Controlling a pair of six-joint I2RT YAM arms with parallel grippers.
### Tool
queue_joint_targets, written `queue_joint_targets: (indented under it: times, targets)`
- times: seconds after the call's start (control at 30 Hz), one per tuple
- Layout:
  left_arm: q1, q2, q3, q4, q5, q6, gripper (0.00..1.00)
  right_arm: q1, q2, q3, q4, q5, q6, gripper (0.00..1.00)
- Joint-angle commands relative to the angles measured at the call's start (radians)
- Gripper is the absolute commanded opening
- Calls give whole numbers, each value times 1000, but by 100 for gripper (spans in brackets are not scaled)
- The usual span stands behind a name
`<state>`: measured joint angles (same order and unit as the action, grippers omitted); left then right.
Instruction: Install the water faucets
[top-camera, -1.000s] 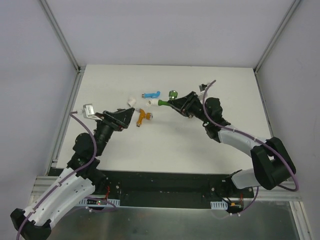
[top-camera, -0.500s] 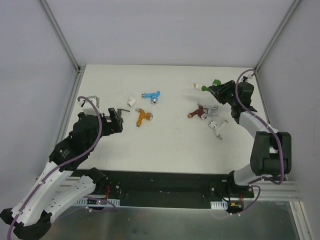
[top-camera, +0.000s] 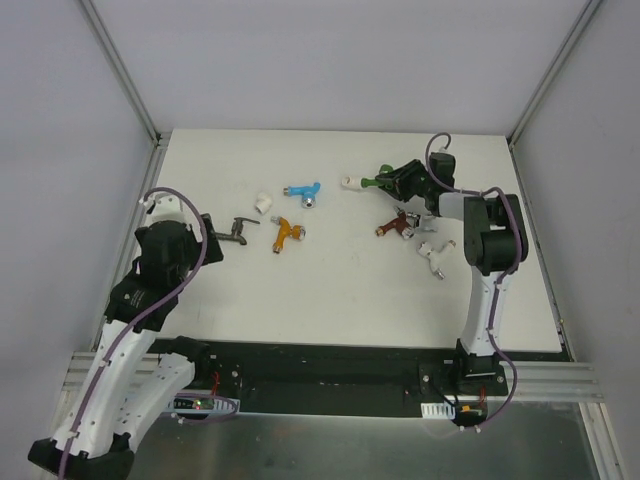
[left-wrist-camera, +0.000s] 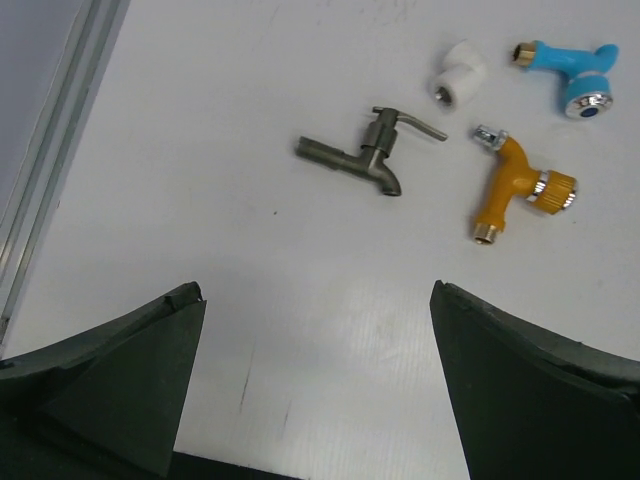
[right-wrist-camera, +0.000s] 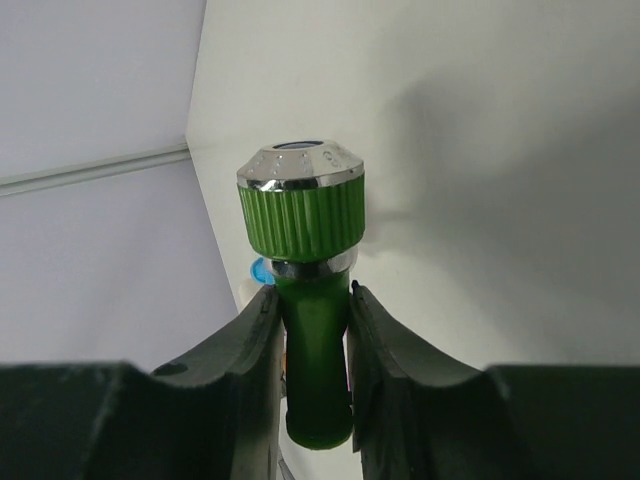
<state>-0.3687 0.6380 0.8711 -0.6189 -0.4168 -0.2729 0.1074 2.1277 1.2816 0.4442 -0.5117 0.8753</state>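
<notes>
My right gripper (right-wrist-camera: 312, 296) is shut on the stem of the green faucet (right-wrist-camera: 301, 212), whose ribbed knob sticks out past the fingertips. From above, the green faucet (top-camera: 378, 180) hangs over the far right of the table with a white fitting (top-camera: 350, 182) on its end. My left gripper (left-wrist-camera: 315, 292) stands open with nothing in it, near the table's left edge (top-camera: 208, 243). Just beyond it lies the dark grey faucet (left-wrist-camera: 365, 160). The orange faucet (left-wrist-camera: 512, 190) and the blue faucet (left-wrist-camera: 568, 75) lie further right.
A loose white fitting (left-wrist-camera: 460, 82) lies beside the blue faucet. A reddish-brown faucet (top-camera: 397, 225) and a silver faucet (top-camera: 436, 258) lie under the right arm. An aluminium rail (top-camera: 140, 215) runs along the table's left edge.
My left gripper has opened and drawn back towards the left edge, leaving the dark grey faucet on the table. The right arm swung right with the green faucet, then partly back left.
</notes>
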Motion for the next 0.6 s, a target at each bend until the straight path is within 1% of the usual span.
queue_joint_targets:
  times: [0.0,0.07,0.1,0.17,0.3,0.33,0.37,0.5,0.57]
  targets:
    - [184,-17,-38,33,176,-28,99,-9,60,137,9,-41,22,14]
    - [215,-34,-38,33,162,-26,99,-12,84,177,-70,-21,-22,26]
    - [221,-38,-41,33,153,-25,99,-14,98,203,-114,1,-45,33]
    - [229,-55,-44,34,145,-25,99,-20,109,226,-180,36,-82,45]
    - [229,-70,-47,38,154,-25,99,-46,92,217,-266,116,-119,66]
    - [229,-75,-49,36,159,-23,99,-54,81,213,-289,139,-131,74]
    - [229,-78,-47,36,161,-22,99,-61,69,208,-314,159,-148,79]
    - [229,-104,-47,38,164,-17,99,-86,-6,180,-400,240,-211,90]
    - [229,-121,-50,36,161,-17,99,-89,-61,162,-439,303,-255,98]
